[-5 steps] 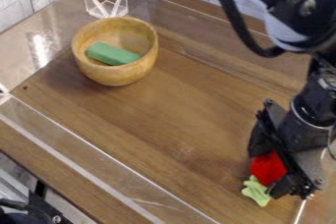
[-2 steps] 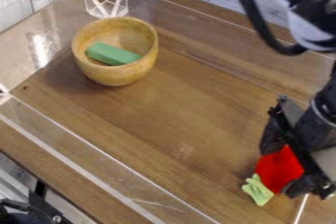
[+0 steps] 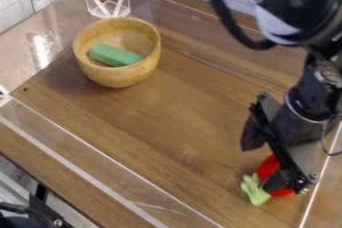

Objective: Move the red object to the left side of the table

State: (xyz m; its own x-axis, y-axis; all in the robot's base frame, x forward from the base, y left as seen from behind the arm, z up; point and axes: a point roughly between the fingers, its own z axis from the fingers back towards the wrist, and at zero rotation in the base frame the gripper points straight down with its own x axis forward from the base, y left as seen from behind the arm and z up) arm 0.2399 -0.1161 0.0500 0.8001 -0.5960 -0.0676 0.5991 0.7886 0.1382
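Shifted leftward, the hand [image 3: 277, 168] hangs released around the red object [image 3: 275, 171] on the table [image 3: 160, 122]

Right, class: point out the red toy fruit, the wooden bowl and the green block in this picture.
red toy fruit [image 3: 274, 171], camera view, on its red body below the gripper.
wooden bowl [image 3: 118, 74], camera view, on the front outer wall.
green block [image 3: 115, 55], camera view, on its top face, inside the bowl.

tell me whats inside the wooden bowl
A green block lies inside the wooden bowl, roughly in the middle. Nothing else shows in it, though the near wall hides part of the bottom.
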